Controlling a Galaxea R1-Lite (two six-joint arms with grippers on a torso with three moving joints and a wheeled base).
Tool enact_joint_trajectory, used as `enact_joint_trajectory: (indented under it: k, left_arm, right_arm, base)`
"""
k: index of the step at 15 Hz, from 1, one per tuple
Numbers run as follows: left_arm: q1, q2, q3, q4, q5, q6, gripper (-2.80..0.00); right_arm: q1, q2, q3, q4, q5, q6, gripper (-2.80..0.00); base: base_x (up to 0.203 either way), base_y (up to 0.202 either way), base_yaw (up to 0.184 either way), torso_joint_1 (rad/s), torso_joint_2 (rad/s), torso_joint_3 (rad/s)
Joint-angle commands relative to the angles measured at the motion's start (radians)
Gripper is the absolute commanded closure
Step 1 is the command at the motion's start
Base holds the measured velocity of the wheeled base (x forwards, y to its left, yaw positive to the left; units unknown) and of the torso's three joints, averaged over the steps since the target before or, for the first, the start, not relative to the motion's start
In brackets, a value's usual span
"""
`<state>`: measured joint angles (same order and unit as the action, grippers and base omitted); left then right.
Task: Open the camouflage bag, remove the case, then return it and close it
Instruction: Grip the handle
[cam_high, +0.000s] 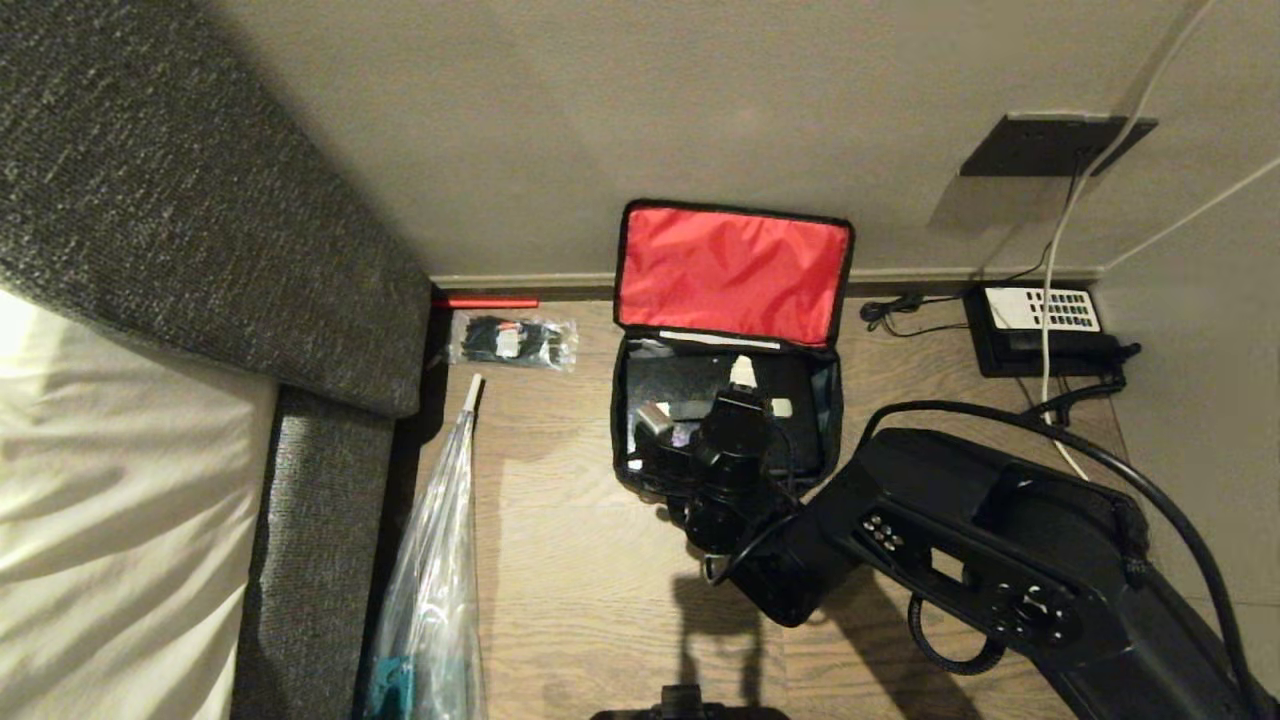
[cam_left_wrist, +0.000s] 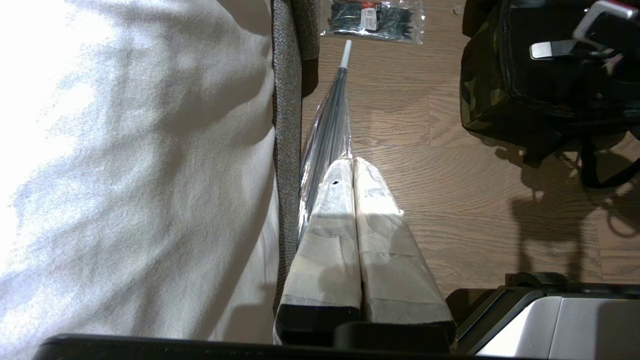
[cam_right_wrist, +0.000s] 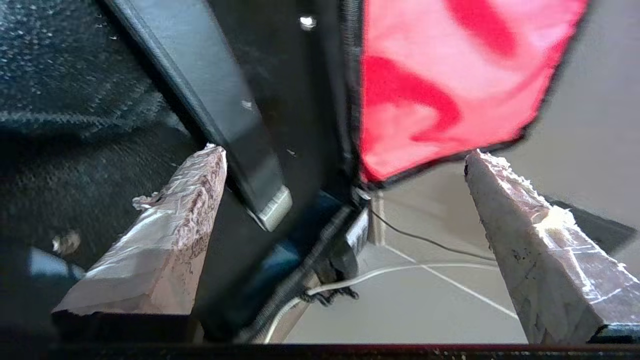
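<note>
The camouflage bag (cam_high: 622, 420) lies open on the wooden floor, its red-lined lid (cam_high: 735, 270) leaning back against the wall. The black case (cam_high: 675, 380) lies flat inside it. My right gripper (cam_high: 700, 395) hovers over the bag's opening, open, its fingers (cam_right_wrist: 170, 240) wide apart. In the right wrist view the case's black handle with its pale end (cam_right_wrist: 260, 200) and the red lining (cam_right_wrist: 450, 75) show between them, and nothing is held. The left wrist view catches the bag's camouflage side (cam_left_wrist: 477, 85). My left gripper (cam_left_wrist: 354, 162) hangs shut and empty by the bed.
A black desk telephone (cam_high: 1040, 325) with cords sits on the floor right of the bag. A packet of black cable ties (cam_high: 512, 340) and a plastic-sleeved umbrella (cam_high: 440, 560) lie to the left, beside the grey upholstered bed frame (cam_high: 330, 300). The wall stands right behind the bag.
</note>
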<state>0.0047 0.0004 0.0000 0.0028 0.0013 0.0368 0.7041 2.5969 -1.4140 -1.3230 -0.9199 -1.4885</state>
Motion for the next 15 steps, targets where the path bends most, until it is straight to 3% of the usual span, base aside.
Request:
enact_joint_trajectory:
  k: [1,8,15]
  left_arm:
    - [0.000,-0.002,0.002,0.000,0.000,0.000,0.00]
    - [0.000,-0.002,0.002,0.000,0.000,0.000,0.00]
    - [0.000,-0.002,0.002,0.000,0.000,0.000,0.00]
  right_arm:
    - [-0.010,0.041,-0.026,-0.014,0.012,-0.010,-2.80]
    - [-0.029,0.106,-0.083,-0.041,0.084,-0.010,-2.80]
    - [-0.076,0.109,-0.129,-0.045,0.096,-0.059,-2.80]
  base:
    - [0.000,0.000,0.000,0.000,0.00,0.000]
    - [0.000,0.000,0.000,0.000,0.00,0.000]
    - [0.000,0.000,0.000,0.000,0.00,0.000]
